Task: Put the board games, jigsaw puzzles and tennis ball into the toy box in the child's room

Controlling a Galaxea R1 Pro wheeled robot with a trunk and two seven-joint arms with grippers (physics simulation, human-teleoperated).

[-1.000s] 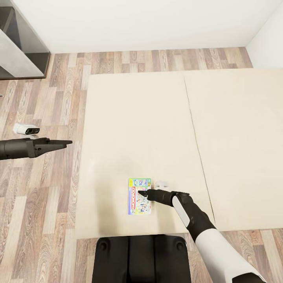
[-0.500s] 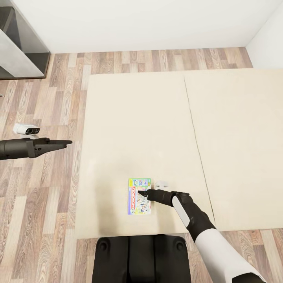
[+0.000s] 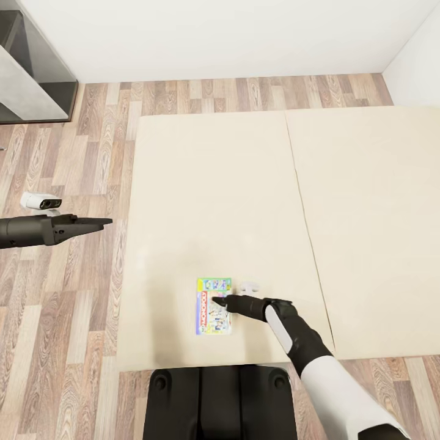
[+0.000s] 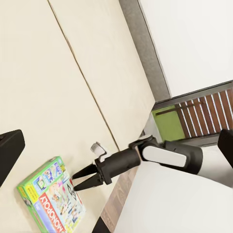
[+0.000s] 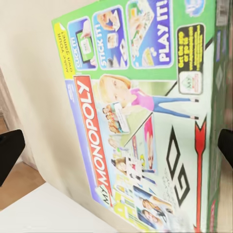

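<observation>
While your right gripper [image 3: 221, 300] reached over the near edge of the bed [image 3: 244, 201], the task was, as far as these views showed, in an early stage: the Monopoly board game [image 3: 214, 305] lay flat on the mattress, not lifted, and no toy box appeared anywhere. The left wrist view showed the right gripper's jaws apart, their tips just above the box at its edge, so you had nothing clamped yet. Through the right wrist camera the game's lid [image 5: 145, 111] sat very close and unobstructed between the two dark fingers at the frame's sides.

Your left gripper [image 3: 91, 223] hung over the wooden floor [image 3: 73, 153] beside the bed, well apart from the game. It looked empty, its fingers spread wide apart.

By count, you had one board game in sight on the bed, of the two the task puts there. I judged that every item was left to carry to the table.
</observation>
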